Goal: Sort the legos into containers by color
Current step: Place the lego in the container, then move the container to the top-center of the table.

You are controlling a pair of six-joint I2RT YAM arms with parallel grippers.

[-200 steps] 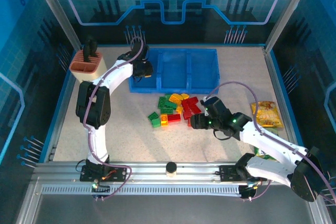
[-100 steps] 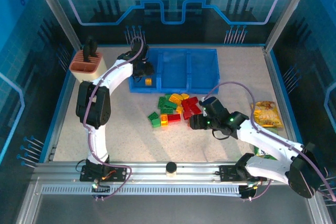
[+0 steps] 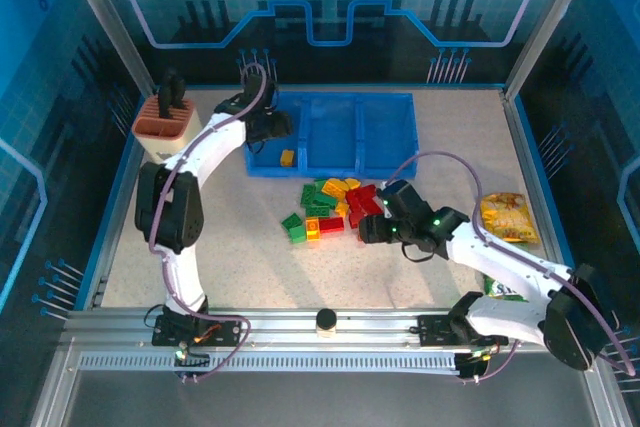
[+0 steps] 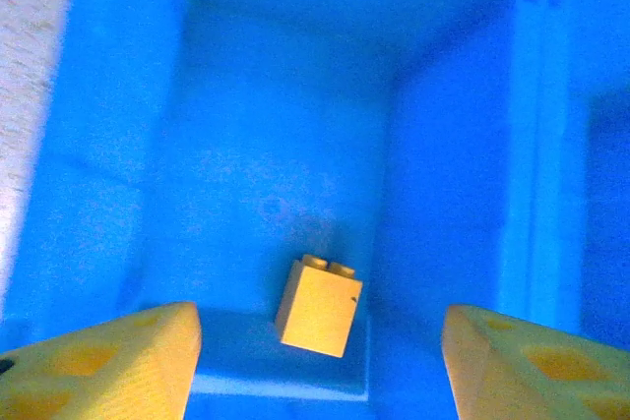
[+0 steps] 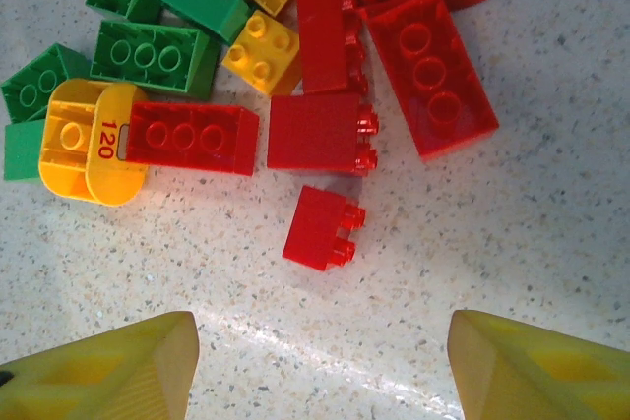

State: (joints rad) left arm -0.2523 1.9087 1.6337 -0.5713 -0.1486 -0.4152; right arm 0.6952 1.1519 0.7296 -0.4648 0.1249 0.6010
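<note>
Speckled surface [image 3: 250, 242] under everything, and the blue containers [image 3: 385, 135] sit right below the left gripper [image 3: 276, 129]: its jaws are spread apart, gripping nothing. The legos [image 3: 330, 207] lie piled just ahead of the right gripper [image 3: 367, 232], whose jaws stand wide over bare surface, nothing between them. A yellow brick [image 4: 318, 307] rests on the end bin's floor, just ahead of the left jaws. One small red brick [image 5: 320, 226] lies loose, nearest the right jaws' gap.

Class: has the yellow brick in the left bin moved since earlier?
Yes: the yellow brick has come down onto the floor of the left bin, bare a second ago, near its front wall.
</note>
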